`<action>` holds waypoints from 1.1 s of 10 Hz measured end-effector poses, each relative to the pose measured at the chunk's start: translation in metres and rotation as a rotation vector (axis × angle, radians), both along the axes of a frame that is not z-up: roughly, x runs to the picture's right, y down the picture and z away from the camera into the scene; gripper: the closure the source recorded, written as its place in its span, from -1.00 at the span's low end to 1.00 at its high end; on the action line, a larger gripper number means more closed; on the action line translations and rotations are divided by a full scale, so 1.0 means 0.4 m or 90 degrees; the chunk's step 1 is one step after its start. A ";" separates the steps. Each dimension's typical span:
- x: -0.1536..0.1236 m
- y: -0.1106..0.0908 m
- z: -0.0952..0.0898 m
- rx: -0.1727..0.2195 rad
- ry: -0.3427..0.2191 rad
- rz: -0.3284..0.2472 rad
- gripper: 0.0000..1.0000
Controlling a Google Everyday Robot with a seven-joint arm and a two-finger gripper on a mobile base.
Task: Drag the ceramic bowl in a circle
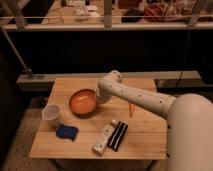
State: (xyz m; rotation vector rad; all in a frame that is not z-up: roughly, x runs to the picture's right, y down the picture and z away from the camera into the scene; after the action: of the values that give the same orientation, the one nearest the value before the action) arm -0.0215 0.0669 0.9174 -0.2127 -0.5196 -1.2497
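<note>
The ceramic bowl (81,102) is round, shallow and orange-red with a darker rim. It sits left of centre on the wooden table (145,137). My gripper (98,97) is at the bowl's right rim, at the end of the white arm (135,96) that reaches in from the lower right. The end of the arm hides how the gripper meets the rim. The bowl looks empty.
A small white cup (51,114) stands left of the bowl, with a blue object (66,132) in front of it. A white bottle-like item (104,137) and a black bar (118,136) lie near the front. A thin orange stick (131,109) lies beside the arm. A railing runs behind the table.
</note>
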 end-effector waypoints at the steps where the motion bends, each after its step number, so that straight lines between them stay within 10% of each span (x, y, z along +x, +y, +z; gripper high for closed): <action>1: 0.016 -0.020 0.019 0.001 0.008 0.012 0.85; 5: 0.176 -0.016 0.027 -0.003 0.060 0.078 0.85; 11: 0.373 0.120 -0.061 -0.019 0.130 0.149 0.85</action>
State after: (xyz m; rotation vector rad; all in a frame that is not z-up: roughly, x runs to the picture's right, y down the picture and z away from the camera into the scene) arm 0.1279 0.1148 0.8930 -0.2927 -0.3743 -0.9810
